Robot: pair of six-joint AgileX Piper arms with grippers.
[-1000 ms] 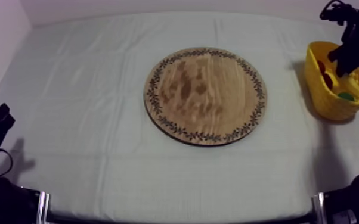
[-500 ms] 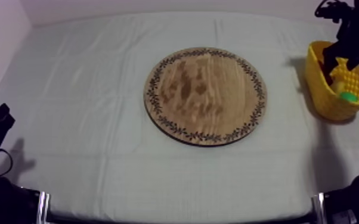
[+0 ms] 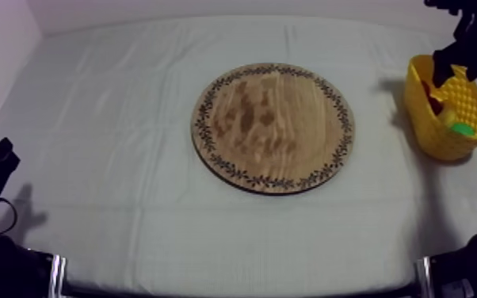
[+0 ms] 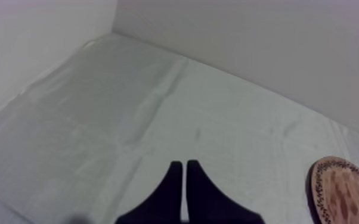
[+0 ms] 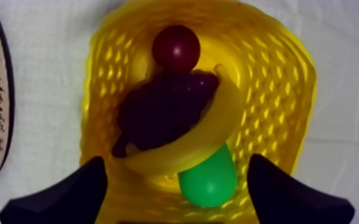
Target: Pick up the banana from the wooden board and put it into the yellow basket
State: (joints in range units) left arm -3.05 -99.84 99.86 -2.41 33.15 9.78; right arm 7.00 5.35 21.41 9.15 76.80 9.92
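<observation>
Well, the release looks done, so I'd raise my right hand (image 5: 177, 164), its fingers apart and empty, straight up, clear of the yellow basket (image 5: 277, 71) rim. The banana (image 5: 200, 140) lies inside, curved across the grapes (image 5: 164, 110), with the small red fruit (image 5: 176, 47) and the pear (image 5: 209, 179) alongside. My left hand (image 4: 185, 179) rests, fingers together.

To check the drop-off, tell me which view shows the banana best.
The right wrist view: the banana lies in the yellow basket, curved over the grapes and pear. The top view gives a faint yellow patch inside the basket, hard to tell from its wall. The left wrist view faces cloth and the board's edge.
</observation>
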